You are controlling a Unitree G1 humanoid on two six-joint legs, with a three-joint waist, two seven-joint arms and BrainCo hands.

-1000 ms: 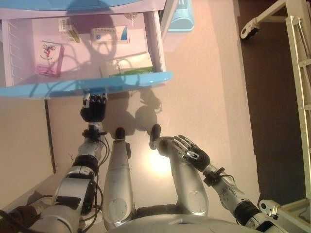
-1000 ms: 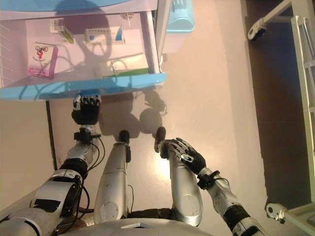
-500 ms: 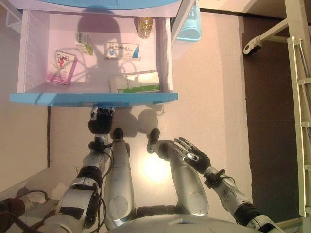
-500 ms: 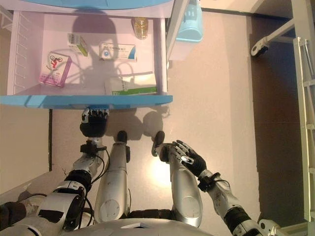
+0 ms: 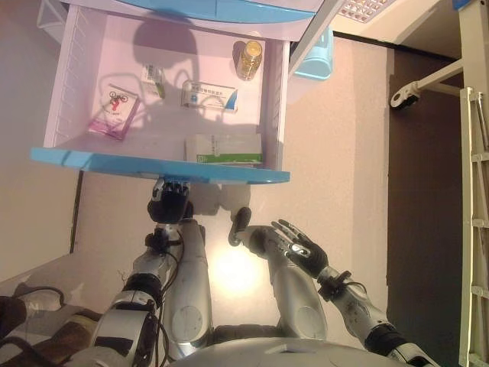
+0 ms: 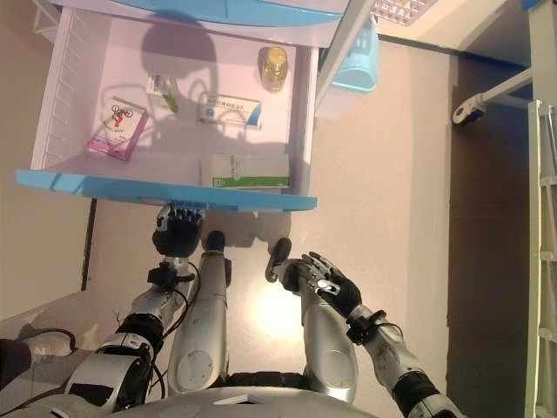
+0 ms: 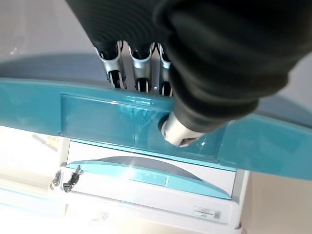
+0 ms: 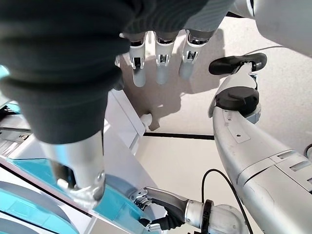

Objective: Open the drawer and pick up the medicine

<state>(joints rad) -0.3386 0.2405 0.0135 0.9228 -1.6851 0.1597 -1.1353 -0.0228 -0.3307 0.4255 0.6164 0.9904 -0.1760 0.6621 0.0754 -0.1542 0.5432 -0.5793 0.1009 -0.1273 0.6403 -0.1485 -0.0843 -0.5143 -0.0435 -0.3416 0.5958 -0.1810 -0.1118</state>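
The white drawer with a blue front [image 5: 160, 165] stands pulled out. Inside lie a yellow medicine bottle [image 5: 248, 60], a white and blue box [image 5: 208, 96], a white and green box [image 5: 224, 148], a pink box [image 5: 114, 112] and a small green and white box [image 5: 154, 78]. My left hand [image 5: 170, 205] is just under the drawer front. In the left wrist view its fingers [image 7: 139, 66] curl into the handle recess [image 7: 126, 122]. My right hand [image 5: 294, 243] is open and empty, low on the right, away from the drawer.
A light blue bin [image 5: 315, 57] stands to the right of the drawer. A white frame with a caster wheel [image 5: 405, 93] and a white rack [image 5: 475, 191] stand at the right edge. A second blue-fronted drawer [image 7: 146, 180] shows below in the left wrist view.
The drawer has come further out with my left hand on its front, and the yellow bottle at its back now shows. The view has shifted. My right hand has hardly moved.
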